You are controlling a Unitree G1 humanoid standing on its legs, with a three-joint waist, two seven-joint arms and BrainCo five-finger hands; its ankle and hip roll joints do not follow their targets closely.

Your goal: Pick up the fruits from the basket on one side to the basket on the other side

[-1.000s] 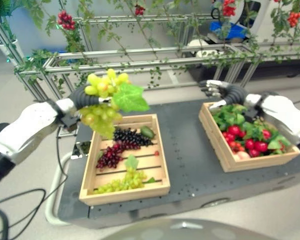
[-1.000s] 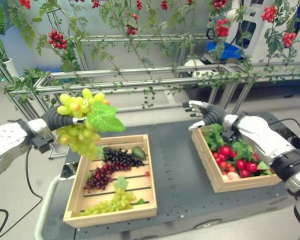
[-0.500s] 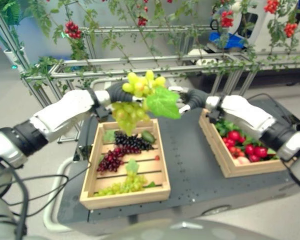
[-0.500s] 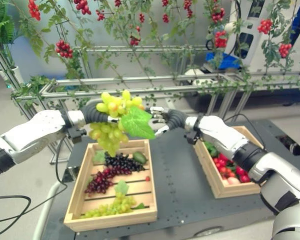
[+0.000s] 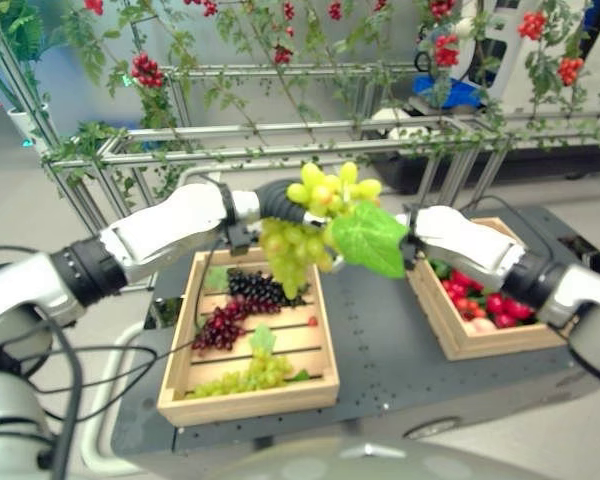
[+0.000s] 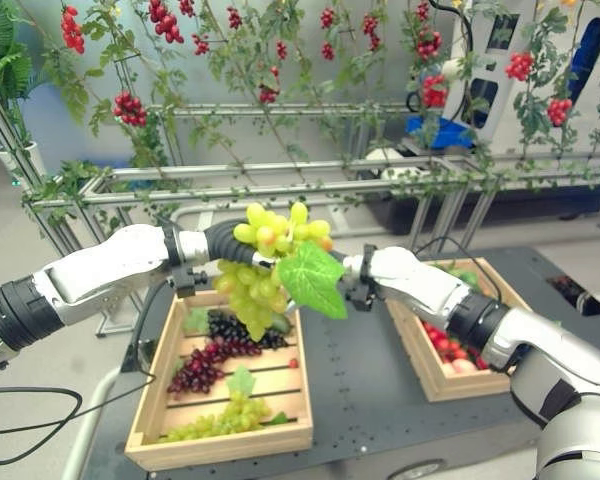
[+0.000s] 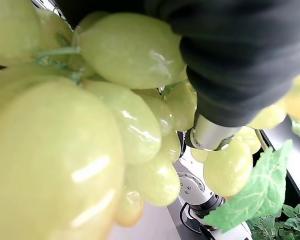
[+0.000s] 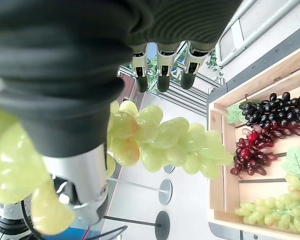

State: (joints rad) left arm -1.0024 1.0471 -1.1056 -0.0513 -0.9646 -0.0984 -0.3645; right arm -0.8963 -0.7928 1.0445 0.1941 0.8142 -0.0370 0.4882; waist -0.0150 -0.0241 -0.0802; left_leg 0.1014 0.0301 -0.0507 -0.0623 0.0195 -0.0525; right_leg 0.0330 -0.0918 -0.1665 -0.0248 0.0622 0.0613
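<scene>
Change: green grape bunch [image 5: 315, 225] carried rightward from above the left crate [image 5: 250, 345] toward table [image 5: 380, 330] middle; right hand [image 8: 162, 62] came to meet it.
Left hand [image 6: 230, 242]: curled round bunch top.
Right hand: fingers straight, beside grapes.
Meaning: handover likely next; right crate [image 5: 480, 300] awaits.

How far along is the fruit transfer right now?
Partway. In hand: the left hand holds a green grape bunch in the air between the crates, and the right hand, fingers straight, is beside it. Left: dark, red and green grapes remain in the left crate. The right crate holds red fruit and leaves, no grapes visible.
</scene>
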